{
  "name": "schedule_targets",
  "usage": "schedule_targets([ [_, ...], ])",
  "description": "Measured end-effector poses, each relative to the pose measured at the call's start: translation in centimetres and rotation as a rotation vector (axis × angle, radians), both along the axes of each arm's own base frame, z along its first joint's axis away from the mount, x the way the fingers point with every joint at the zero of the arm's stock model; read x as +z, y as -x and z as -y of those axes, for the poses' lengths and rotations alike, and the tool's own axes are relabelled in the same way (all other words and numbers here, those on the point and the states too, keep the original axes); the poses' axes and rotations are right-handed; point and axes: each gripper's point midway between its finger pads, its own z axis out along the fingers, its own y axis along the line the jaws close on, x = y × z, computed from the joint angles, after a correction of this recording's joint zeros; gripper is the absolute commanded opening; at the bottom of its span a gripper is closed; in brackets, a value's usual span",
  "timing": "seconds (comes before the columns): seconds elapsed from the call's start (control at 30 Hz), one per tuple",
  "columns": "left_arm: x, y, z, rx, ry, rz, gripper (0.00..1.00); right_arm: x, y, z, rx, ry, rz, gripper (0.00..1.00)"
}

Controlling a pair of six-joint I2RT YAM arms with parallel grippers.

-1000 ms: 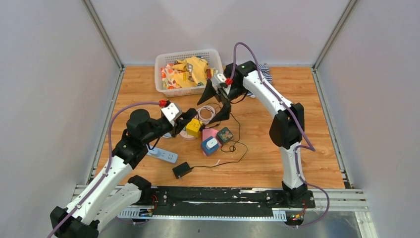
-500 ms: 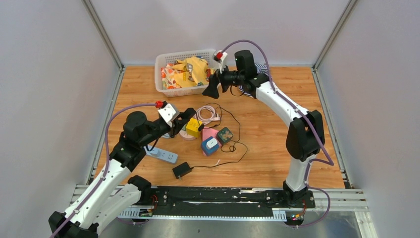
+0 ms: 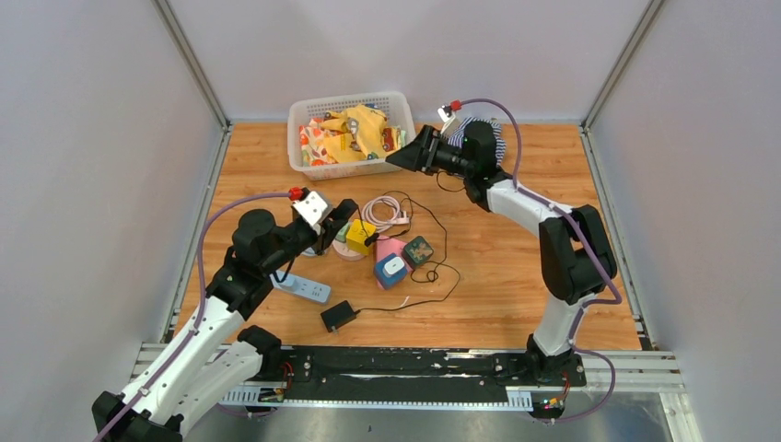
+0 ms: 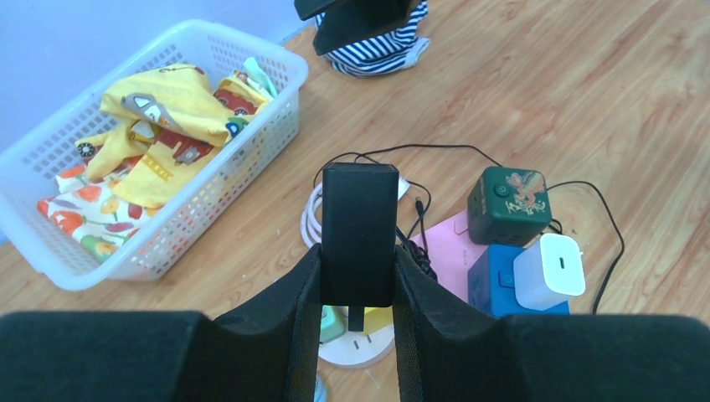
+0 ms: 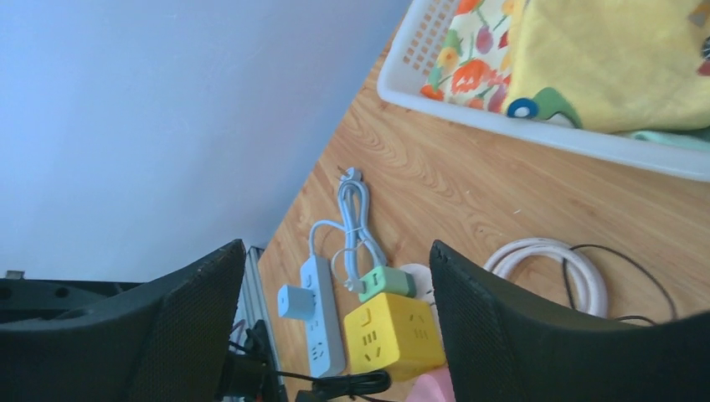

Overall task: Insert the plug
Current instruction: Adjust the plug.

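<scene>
My left gripper (image 3: 353, 224) is shut on a black plug (image 4: 360, 230), which stands upright between the fingers with one prong showing under it. It hangs high above the table. The plug's black cable (image 3: 433, 276) loops over the table to a black adapter (image 3: 338, 316). My right gripper (image 3: 403, 157) is open and empty, raised near the basket at the back. In the right wrist view (image 5: 335, 322) it looks down on the yellow cube (image 5: 393, 335) and a white power strip (image 5: 322, 322).
A white basket (image 3: 297, 138) of coloured cloth stands at the back, with a striped cloth (image 3: 488, 133) to its right. A blue cube with a white charger (image 4: 548, 270), a green cube (image 4: 508, 205), a pink block (image 3: 393, 247) and a coiled white cable (image 3: 382, 210) crowd the middle.
My right arm has swung back from the middle of the table, near the basket. My left gripper has barely moved with the plug.
</scene>
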Motion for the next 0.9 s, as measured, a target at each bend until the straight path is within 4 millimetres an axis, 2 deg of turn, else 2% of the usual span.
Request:
schedule_targets([
  [0.1, -0.3, -0.3, -0.3, 0.025, -0.004, -0.007, 0.00, 0.6, 1.2, -1.0, 0.027, -0.001, -0.001, 0.63],
  [0.23, -0.3, -0.6, -0.7, 0.053, -0.006, -0.006, 0.00, 1.7, 4.1, -3.4, 0.096, -0.004, 0.013, 0.58],
  [0.37, -0.4, -0.8, -1.0, 0.075, -0.009, -0.005, 0.00, 2.9, 7.9, -6.1, 0.182, -0.010, 0.020, 0.56],
  [0.5, -0.4, -0.9, -1.2, 0.085, -0.011, -0.005, 0.00, 3.7, 10.3, -7.5, 0.225, -0.002, 0.013, 0.56],
  [0.63, -0.4, -0.9, -1.2, 0.086, -0.011, -0.005, 0.00, 4.2, 11.7, -8.1, 0.246, 0.003, 0.007, 0.56],
  [0.9, -0.5, -1.0, -1.1, 0.085, -0.012, -0.007, 0.00, 3.7, 13.7, -9.3, 0.285, 0.027, -0.026, 0.56],
])
